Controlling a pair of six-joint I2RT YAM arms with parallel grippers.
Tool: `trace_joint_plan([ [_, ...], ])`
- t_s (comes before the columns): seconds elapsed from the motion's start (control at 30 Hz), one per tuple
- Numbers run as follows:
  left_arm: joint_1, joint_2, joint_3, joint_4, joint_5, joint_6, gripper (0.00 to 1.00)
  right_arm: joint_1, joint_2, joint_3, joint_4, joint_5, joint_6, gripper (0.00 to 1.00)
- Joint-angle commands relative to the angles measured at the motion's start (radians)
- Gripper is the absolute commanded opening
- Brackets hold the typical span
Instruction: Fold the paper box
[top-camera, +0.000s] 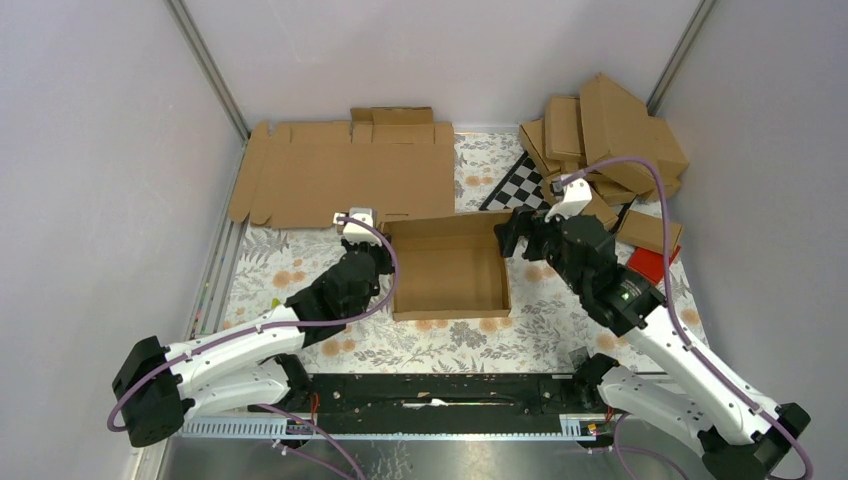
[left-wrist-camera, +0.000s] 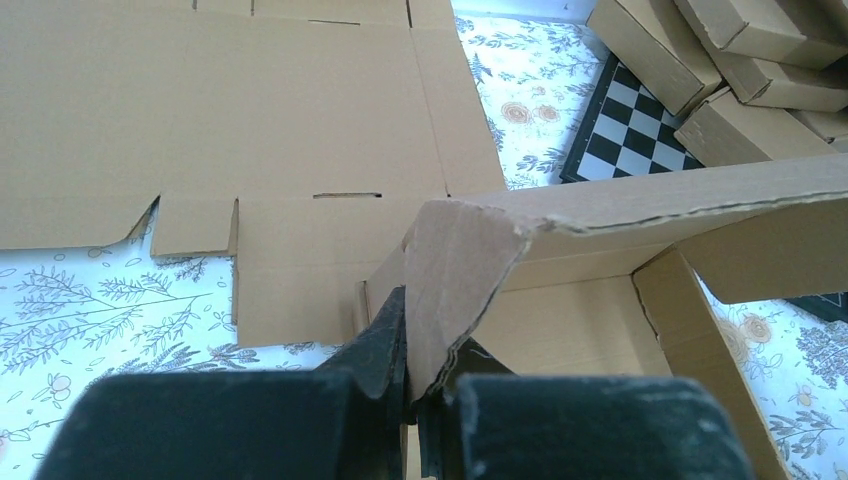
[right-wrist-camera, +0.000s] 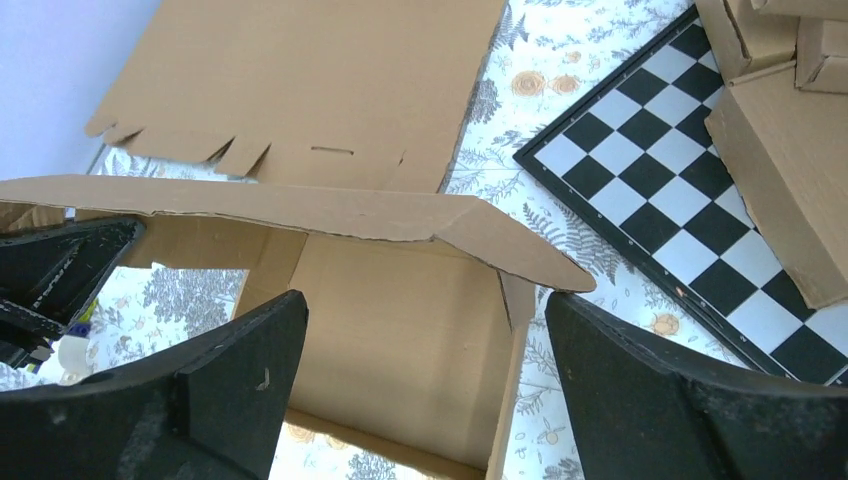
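the paper box (top-camera: 450, 268) sits in the middle of the table (top-camera: 450, 338) as an open tray, bottom flat and walls standing. the left hand (top-camera: 383, 243) is pinched tight on a flap at the box's far left corner. i judge this is to hold that wall up and keep the box from sliding while the other end is worked. the right hand (top-camera: 510, 238) hangs at the far right corner with fingers spread wide, holding nothing. the far wall and its bent corner flap lie just ahead of it, between the fingers, and seem not to touch them. a flat cardboard sheet (top-camera: 350, 170) lies beyond the box at far left. a pile of folded boxes (top-camera: 610, 125) and a checkered board (top-camera: 520, 185) lie at far right.
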Motion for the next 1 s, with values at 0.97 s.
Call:
trace_joint_plan([
  [0.97, -0.03, 0.023, 0.026, -0.042, -0.003, 0.048, 0.0, -0.585, 0.538, 0.239, -0.055, -0.688, 0.644, 0.86],
])
